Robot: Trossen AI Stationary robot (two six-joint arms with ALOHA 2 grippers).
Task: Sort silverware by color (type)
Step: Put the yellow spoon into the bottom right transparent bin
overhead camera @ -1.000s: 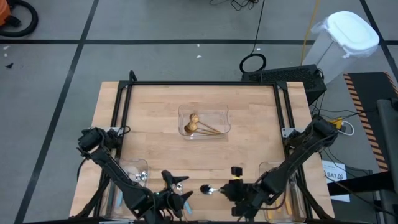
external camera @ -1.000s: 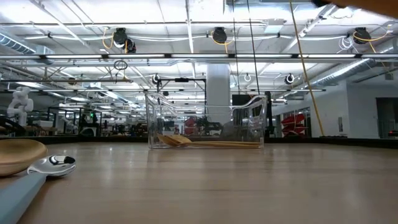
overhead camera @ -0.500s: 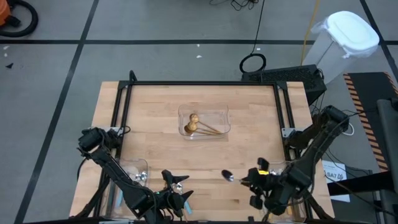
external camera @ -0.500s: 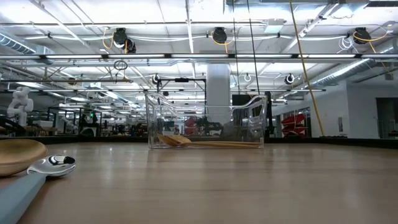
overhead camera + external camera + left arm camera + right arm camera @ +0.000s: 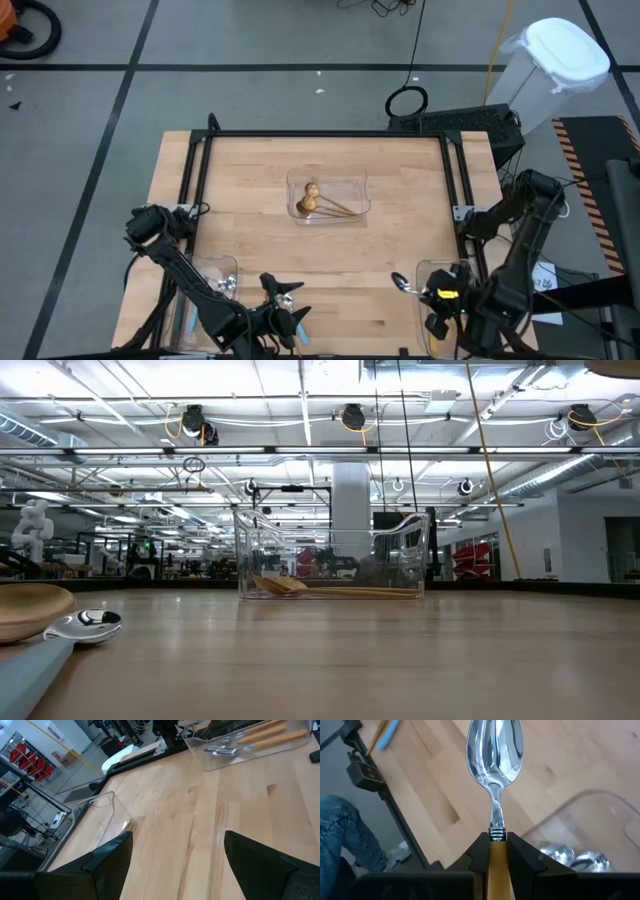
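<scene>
Past the right tool (image 5: 498, 851) — orange-handled spoon (image 5: 494, 750) clamped — invisible from low view

Silver-bowled spoon (image 5: 494, 750) with orange handle, gold spoons (image 5: 318, 201), seemingly light-blue-handled spoon (image 5: 45, 650), pale wood table (image 5: 250, 170)

No text, label, brand or number can be read in any of these views. A white paper sheet (image 5: 541, 276) lies on the floor just beside the right claw (image 5: 432, 295), but its print is too small to read.
</scene>
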